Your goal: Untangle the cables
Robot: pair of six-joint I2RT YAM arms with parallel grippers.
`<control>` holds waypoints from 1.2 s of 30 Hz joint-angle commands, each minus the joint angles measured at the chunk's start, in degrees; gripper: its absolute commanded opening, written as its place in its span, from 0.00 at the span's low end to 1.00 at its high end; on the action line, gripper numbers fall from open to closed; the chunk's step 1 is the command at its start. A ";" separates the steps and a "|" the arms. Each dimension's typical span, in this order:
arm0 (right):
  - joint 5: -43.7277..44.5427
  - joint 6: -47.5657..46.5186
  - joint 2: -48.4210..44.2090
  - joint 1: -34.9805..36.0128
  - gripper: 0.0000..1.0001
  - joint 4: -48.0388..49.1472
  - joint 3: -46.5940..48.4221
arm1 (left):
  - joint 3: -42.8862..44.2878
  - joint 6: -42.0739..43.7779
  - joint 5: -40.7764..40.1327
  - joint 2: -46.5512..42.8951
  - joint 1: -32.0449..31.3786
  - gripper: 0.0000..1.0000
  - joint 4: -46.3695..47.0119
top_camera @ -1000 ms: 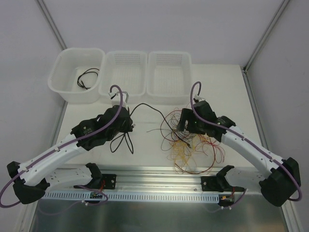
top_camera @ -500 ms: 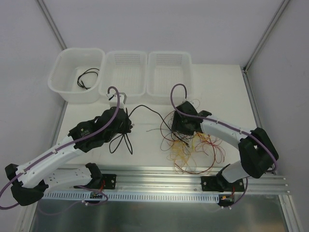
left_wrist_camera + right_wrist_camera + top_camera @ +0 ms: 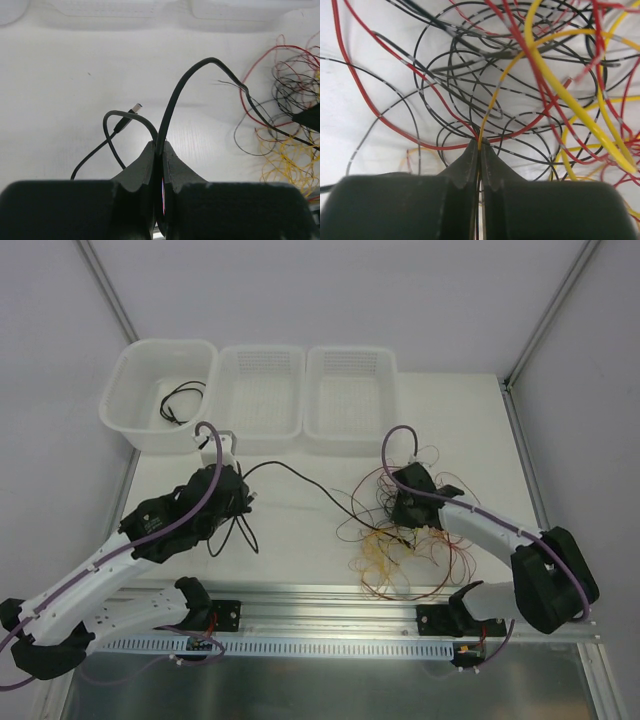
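The cables (image 3: 410, 550) are a loose tangle of thin red, yellow and black wires on the right half of the table. They fill the right wrist view. My right gripper (image 3: 398, 512) sits in the tangle's upper part, shut on a yellow wire (image 3: 492, 102) and some thin wires (image 3: 479, 144) beside it. My left gripper (image 3: 243, 498) is shut on a thicker black cable (image 3: 175, 95). That cable (image 3: 300, 478) arches right into the tangle (image 3: 290, 150). Its plug end (image 3: 135, 107) hangs in the air just ahead of the left fingers.
Three white containers line the far edge: a tub (image 3: 115, 405) holding a coiled black cable (image 3: 180, 400), and two mesh baskets (image 3: 222, 390) (image 3: 392, 390). An aluminium rail (image 3: 330, 600) runs along the near edge between the arm bases.
My right gripper went from open to shut on wires in the tangle. My left gripper moved a little left with the black cable, stretching it out.
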 commanded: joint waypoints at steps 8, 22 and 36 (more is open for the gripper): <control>5.06 -3.19 -20.26 -8.19 0.01 -11.33 -6.93 | 15.37 14.60 -22.00 5.61 3.40 0.00 -4.96; -4.41 -11.36 -39.87 -10.58 0.01 -19.44 3.53 | 13.53 14.23 -15.67 13.18 13.25 0.00 -5.66; -15.36 -9.34 -28.54 -8.66 0.59 -14.59 5.54 | 11.59 5.56 2.61 19.95 8.25 0.00 -3.11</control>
